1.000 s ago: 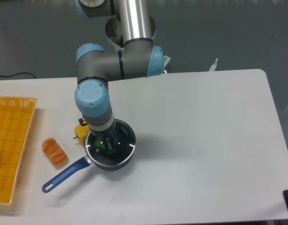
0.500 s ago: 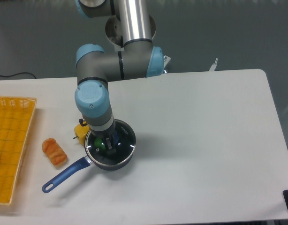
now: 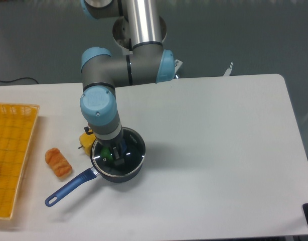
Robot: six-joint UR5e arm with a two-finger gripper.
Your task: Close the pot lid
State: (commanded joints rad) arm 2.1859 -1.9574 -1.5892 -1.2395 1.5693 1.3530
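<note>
The white worktop [image 3: 209,145] carries everything here, and the arm [image 3: 101,108] reaches down over its left-centre part, its wrist hiding much of what lies beneath. To the far left sits a yellow basket [image 3: 13,155], with an orange bread-like piece [image 3: 58,162] on the worktop between it and the pot.

The pot [image 3: 119,168] stands upright just below the wrist, its blue handle [image 3: 68,188] pointing down and to the left. It is a stiff metal pan — probably heavy enough to stay put under a light push, though a sideways knock on that long handle could turn it.

The lid [image 3: 136,155] appears to rest on or just over the pot's mouth; its thin silver rim shows as a bright arc along the pot's edge, but whether it is fully seated all round cannot be told. Glass in a metal rim is rigid, smooth and breakable, so it wants a gentle setting-down rather than a drop. The sound place to hold it is the small dark knob at its centre — the rim is thin and slippery.

The jaws [image 3: 117,156] sit right at that centre, down among the glass; their fingers look close together about the knob, yet the wrist's shadow and glare leave it unclear whether they truly clamp it.

A small yellow object [image 3: 86,141] peeks out beside the pot's upper left, and something green [image 3: 107,155] shows through the glass.
</note>
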